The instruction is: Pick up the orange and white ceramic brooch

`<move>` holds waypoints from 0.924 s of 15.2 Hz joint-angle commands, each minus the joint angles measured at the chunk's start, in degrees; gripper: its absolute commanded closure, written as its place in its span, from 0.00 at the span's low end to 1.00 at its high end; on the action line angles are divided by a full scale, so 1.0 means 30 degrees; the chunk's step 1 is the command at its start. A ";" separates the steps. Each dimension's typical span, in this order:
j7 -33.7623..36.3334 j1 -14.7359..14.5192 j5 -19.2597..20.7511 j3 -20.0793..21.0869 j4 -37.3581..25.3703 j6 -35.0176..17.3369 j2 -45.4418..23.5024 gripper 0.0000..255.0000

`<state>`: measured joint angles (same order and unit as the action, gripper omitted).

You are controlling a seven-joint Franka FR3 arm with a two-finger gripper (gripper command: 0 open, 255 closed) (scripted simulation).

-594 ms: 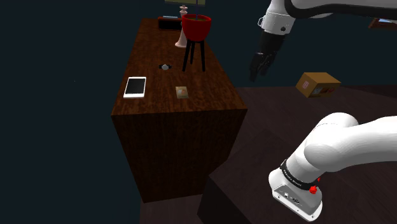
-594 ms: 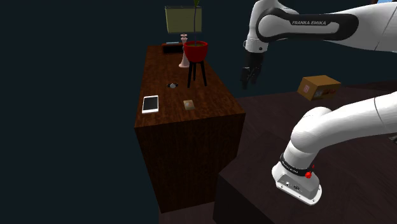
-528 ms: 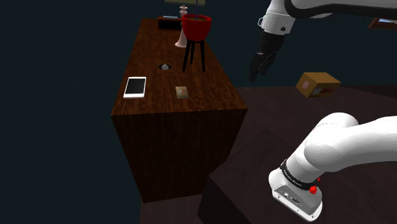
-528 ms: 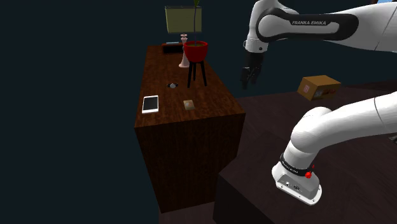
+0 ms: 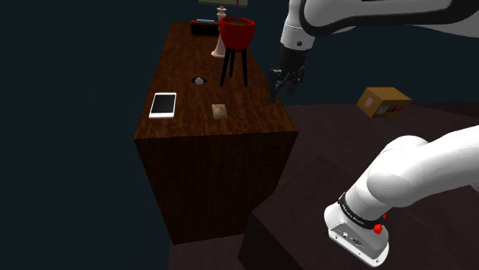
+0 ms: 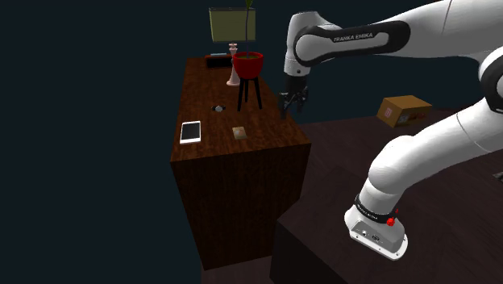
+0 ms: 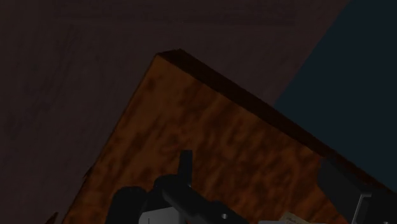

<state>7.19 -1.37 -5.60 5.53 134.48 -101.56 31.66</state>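
A small tan, square brooch [image 5: 219,111] [image 6: 239,132] lies flat on the dark wooden table [image 5: 253,107] [image 6: 278,133], near its front edge. My black gripper [image 5: 274,92] [image 6: 288,106] hangs above the table's edge on the shoulder view's right, pointing down. It is level with the brooch and well to its right, and holds nothing. In the wrist view a corner of the brown table top [image 7: 210,146] lies below the hand.
On the table are a white tablet [image 5: 163,104], a small dark trinket [image 5: 199,80], a red pot on a black three-legged stand [image 5: 236,46] close to the gripper, a pale chess-like figure [image 5: 219,47] and a dark box [image 5: 203,28]. A cardboard box [image 5: 383,100] lies on the floor.
The arm has swung towards the shoulder view's left. The gripper has gone from over the floor to above the table's right edge, and a little lower. Nothing on the table has moved.
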 commanded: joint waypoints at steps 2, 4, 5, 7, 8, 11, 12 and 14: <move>0.1882 0.0059 -0.0158 0.0952 -0.0753 -0.1227 -0.1833 0.00; 0.3101 0.0143 -0.0095 0.1527 -0.1498 -0.1941 -0.3218 0.00; 0.3720 0.0180 -0.0017 0.1790 -0.1913 -0.2268 -0.3930 0.00; 0.4968 0.0258 0.0228 0.2279 -0.2830 -0.2853 -0.5389 0.00; 0.5599 0.0289 0.0395 0.2498 -0.3331 -0.3109 -0.6133 0.00; 0.7504 0.0332 0.1054 0.3042 -0.5006 -0.3715 -0.8419 0.00; 0.8138 0.0322 0.1319 0.3181 -0.5622 -0.3860 -0.9196 0.00; 0.9391 0.0253 0.1896 0.3386 -0.6943 -0.4059 -1.0769 0.00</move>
<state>33.14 -0.54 -0.96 15.30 116.69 -113.73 2.47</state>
